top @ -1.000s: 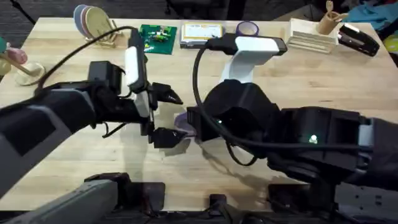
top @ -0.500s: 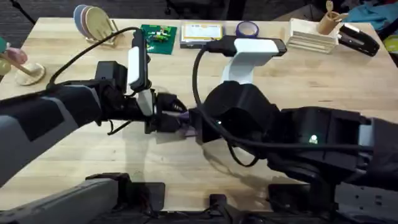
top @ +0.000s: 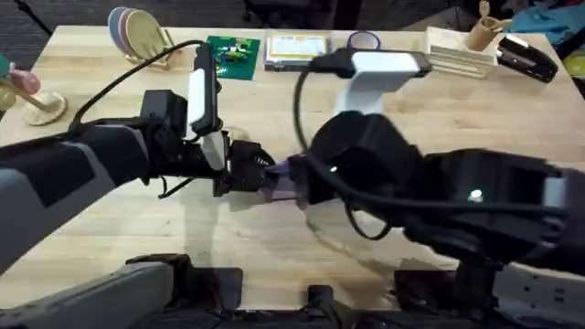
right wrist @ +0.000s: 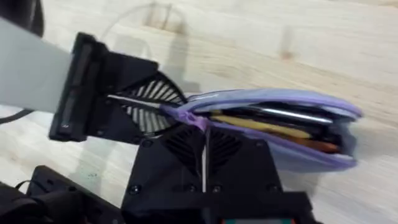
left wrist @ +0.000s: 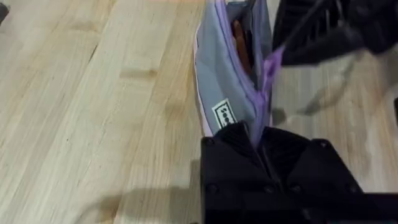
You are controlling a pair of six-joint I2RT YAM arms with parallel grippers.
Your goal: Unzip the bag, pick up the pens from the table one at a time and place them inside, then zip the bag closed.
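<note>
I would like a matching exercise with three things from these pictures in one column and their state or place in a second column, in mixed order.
Things:
1. the bag
2. the pens
3. the left gripper

States:
A. lying inside the open pouch
B. shut on one end of the pouch
C. zipper open, held up between the two grippers

Pairs: 1-C, 2-A, 3-B

The right gripper [right wrist: 202,146] has its jaws closed on the bag's [right wrist: 280,134] purple edge; pens [right wrist: 267,124] lie inside.
</note>
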